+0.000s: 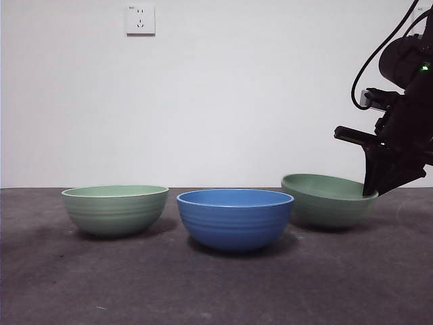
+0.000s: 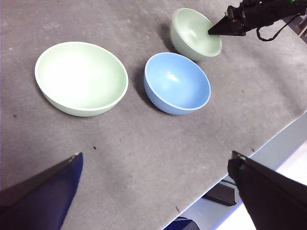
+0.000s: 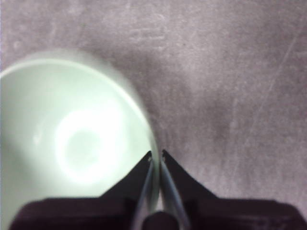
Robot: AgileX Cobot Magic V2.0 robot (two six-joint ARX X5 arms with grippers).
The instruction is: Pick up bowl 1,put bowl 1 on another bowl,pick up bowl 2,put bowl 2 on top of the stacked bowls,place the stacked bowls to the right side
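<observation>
The blue ribbed bowl (image 1: 235,220) (image 2: 177,82) stands upright in the middle of the table. On its left sits a pale green bowl (image 1: 115,210) (image 2: 81,76). Right of it and farther back, a second pale green bowl (image 1: 325,201) (image 2: 194,33) (image 3: 72,139) is tilted, its rim lower on the right. My right gripper (image 1: 371,193) (image 2: 211,32) (image 3: 157,155) is shut on that lower rim, one jaw inside and one outside. My left gripper (image 2: 157,155) hangs open high above the table's near side, holding nothing.
The dark grey table (image 1: 54,284) runs to an edge (image 2: 268,143) at the lower right in the left wrist view. A white wall with a socket (image 1: 140,19) stands behind the table.
</observation>
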